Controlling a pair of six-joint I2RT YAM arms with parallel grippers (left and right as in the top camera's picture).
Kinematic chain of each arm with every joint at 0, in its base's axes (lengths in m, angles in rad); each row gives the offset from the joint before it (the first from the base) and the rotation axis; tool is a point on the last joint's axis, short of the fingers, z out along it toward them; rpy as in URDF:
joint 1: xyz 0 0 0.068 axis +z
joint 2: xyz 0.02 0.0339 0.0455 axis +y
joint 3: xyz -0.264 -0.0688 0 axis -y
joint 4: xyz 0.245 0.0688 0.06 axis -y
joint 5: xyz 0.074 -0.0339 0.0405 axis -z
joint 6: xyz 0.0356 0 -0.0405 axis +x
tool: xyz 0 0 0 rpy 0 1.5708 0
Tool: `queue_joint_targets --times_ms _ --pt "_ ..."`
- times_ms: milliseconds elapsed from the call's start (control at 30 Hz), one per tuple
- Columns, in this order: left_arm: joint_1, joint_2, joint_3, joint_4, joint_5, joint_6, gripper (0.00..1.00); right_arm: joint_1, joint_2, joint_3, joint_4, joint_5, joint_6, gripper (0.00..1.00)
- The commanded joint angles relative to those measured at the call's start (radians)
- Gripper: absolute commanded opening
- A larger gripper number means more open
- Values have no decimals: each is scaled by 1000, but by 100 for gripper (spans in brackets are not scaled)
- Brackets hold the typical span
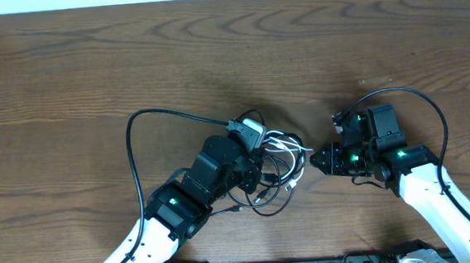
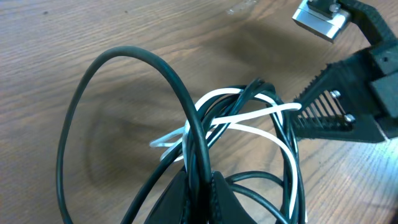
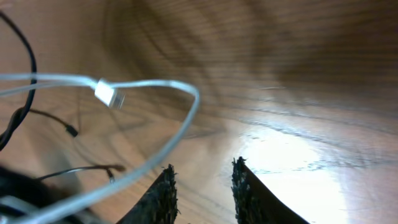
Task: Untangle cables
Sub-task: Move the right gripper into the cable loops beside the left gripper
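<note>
Left gripper (image 2: 200,183) clamps the cables (image 2: 198,140); right gripper (image 3: 204,165) stands slightly apart beside the white cable (image 3: 181,87).

The wooden table (image 1: 65,69) is seen from straight above by the overhead camera, from well back. The tangle of cables (image 1: 274,158) at its centre is viewed close and low by the left wrist camera, which is faced toward the right gripper (image 2: 295,111). The same white cable (image 3: 155,84) is caught by the right wrist camera, aimed low across the tabletop past its own fingertips (image 3: 163,186), very near.
</note>
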Motion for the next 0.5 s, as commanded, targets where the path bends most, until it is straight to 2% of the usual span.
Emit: queue_joint_targets --times_ms 0,267,367,467 --pt "1 -8 2 6 35 -1 8 4 -10 1 -2 39 18 29" --pt "1 -8 2 6 -76 3 7 -6 -11 1 -35 -226 -158 23" --pt "1 -8 2 6 -79 3 7 -22 -12 1 -49 -422 -254 23" --pt "1 -8 2 6 -79 3 8 -29 -14 1 -51 -629 -361 27"
